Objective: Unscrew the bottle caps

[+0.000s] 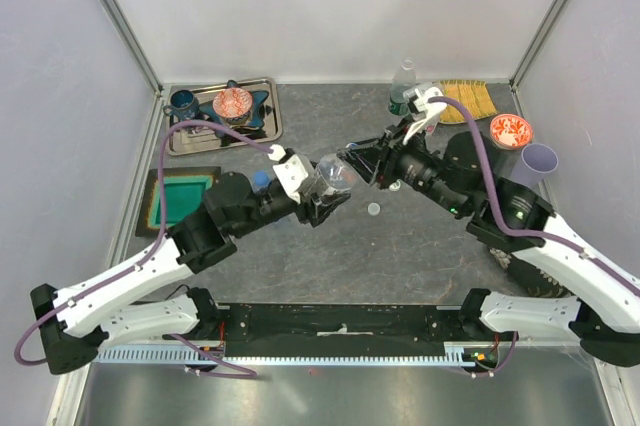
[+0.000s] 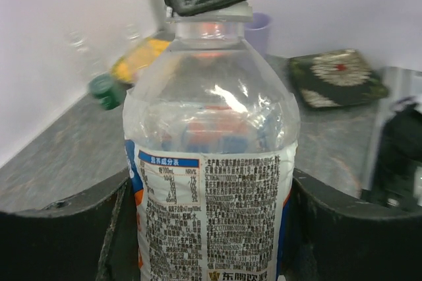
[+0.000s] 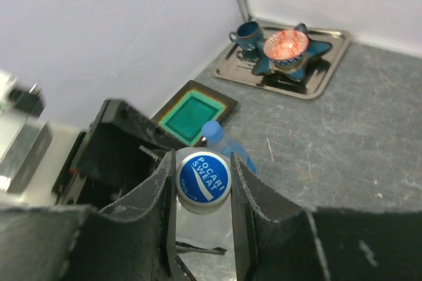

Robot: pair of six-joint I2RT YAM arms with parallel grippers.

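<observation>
Top external view: the left gripper [image 1: 322,198] is clamped on the body of the labelled bottle [image 1: 335,176], which is held tilted above the table [image 1: 420,246] at centre frame, neck towards the upper right. The right gripper [image 1: 362,162] meets it at the neck end, closed on the cap. A small pale disc [image 1: 373,209] lies on the table just below the two grippers. The blue-tinted bottle [image 1: 260,181] stands just left of the left wrist, partly hidden by the arm. The greenish bottle [image 1: 403,86] stands upright at upper centre-right, well apart from both grippers. Left wrist view: the labelled bottle fills centre frame, its printed label facing the camera, with a dark finger [image 2: 59,241] pressed against each side at lower left and lower right. One finger of the right gripper lies across the white cap [image 2: 214,12] at top centre. The lilac cup [image 2: 258,30] is seen behind, blurred. Right wrist view: the blue-and-white cap sits at lower centre, gripped on both sides by the two fingers. The blue-tinted bottle's cap shows just above it, the green tray [image 3: 191,113] beyond, and the metal tray [image 3: 330,63] at upper right.
</observation>
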